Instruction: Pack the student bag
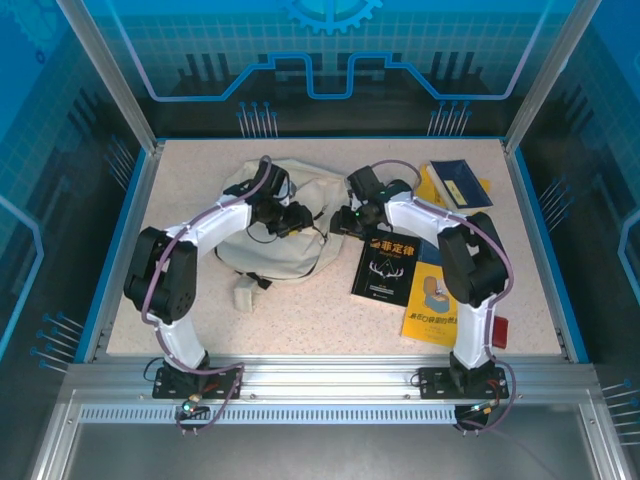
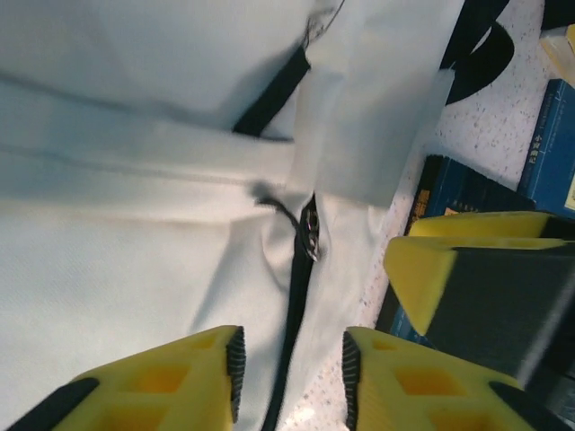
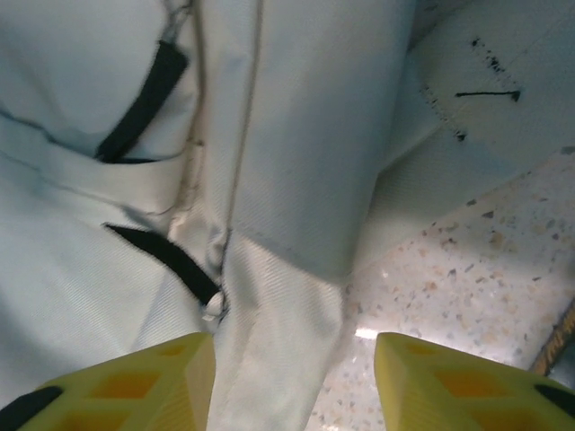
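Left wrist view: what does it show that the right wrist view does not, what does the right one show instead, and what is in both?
Of the two, the left wrist view gives dark blue books and a yellow finger of the right gripper coming in from the side. The right wrist view gives a black stitched line on a flap of the bag. Both have the cream bag, its black trim, the speckled table and the view's own yellow fingers at the bottom edge, those of the left gripper in the first.
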Controlling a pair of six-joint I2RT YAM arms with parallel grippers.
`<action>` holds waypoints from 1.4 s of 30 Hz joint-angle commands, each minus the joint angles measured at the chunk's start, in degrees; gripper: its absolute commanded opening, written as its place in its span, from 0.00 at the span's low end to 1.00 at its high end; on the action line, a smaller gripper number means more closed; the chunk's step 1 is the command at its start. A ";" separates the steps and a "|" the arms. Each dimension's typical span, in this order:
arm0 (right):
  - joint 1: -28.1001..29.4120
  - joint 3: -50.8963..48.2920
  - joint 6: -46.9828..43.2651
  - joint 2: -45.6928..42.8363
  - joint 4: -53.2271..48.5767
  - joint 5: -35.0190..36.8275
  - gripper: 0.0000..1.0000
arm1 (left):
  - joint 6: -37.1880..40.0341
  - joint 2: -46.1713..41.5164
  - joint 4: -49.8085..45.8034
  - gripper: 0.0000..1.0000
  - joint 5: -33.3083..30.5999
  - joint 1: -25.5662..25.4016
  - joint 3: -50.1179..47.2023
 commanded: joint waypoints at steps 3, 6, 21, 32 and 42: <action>-0.61 4.92 -1.37 4.23 -0.92 1.83 0.44 | -2.23 4.77 -0.30 0.38 3.09 -0.29 2.00; -0.83 5.78 -1.64 5.22 -0.65 1.33 0.44 | -8.70 4.97 2.49 0.46 4.01 -1.10 0.62; -3.03 -1.76 0.82 -0.15 5.28 -2.18 0.41 | -30.75 8.34 15.55 0.42 -1.80 -4.97 -3.32; -3.53 -3.88 1.35 -1.63 6.59 -3.11 0.41 | -33.75 11.72 16.57 0.31 -3.79 -5.47 -1.12; -3.20 -2.93 1.36 -0.44 6.67 -3.82 0.40 | -33.82 10.52 17.12 0.18 -5.79 -5.54 -1.60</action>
